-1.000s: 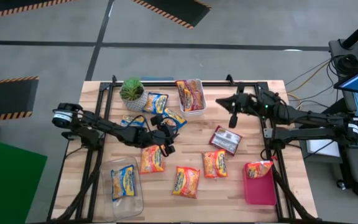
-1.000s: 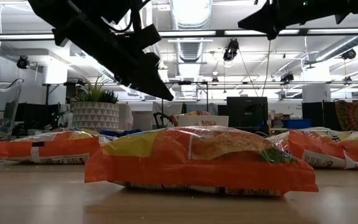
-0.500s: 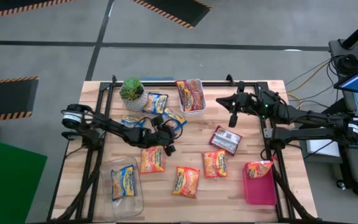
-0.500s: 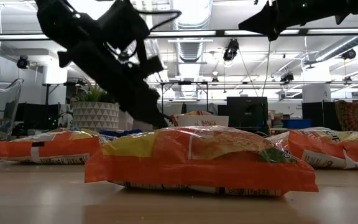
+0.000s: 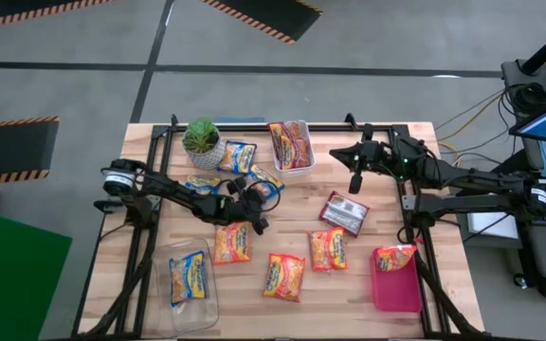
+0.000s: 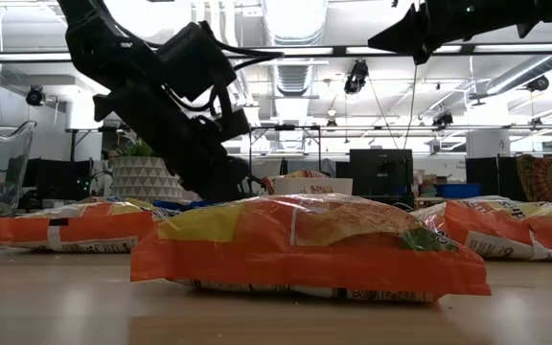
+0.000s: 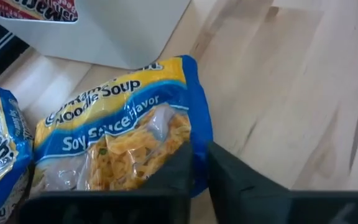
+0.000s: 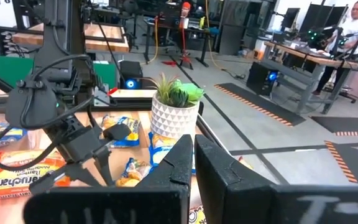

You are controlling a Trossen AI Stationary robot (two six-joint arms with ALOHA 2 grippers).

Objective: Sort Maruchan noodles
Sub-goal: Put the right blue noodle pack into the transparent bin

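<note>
Progress: few packets binned, most loose on bench [image 5: 444, 275] | my left end effector [image 7: 199, 163] pinching blue packet [image 7: 120, 134] | right end effector [image 8: 191, 155] clenched, empty

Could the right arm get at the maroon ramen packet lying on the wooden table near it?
Probably yes: the right gripper hangs shut well above the maroon ramen packet, with nothing between them.

Light: bright, even, from ceiling strip lamps [image 6: 300, 50]
Shadows: soft, faint
Blur: near surface [image 6: 84, 307] out of focus
</note>
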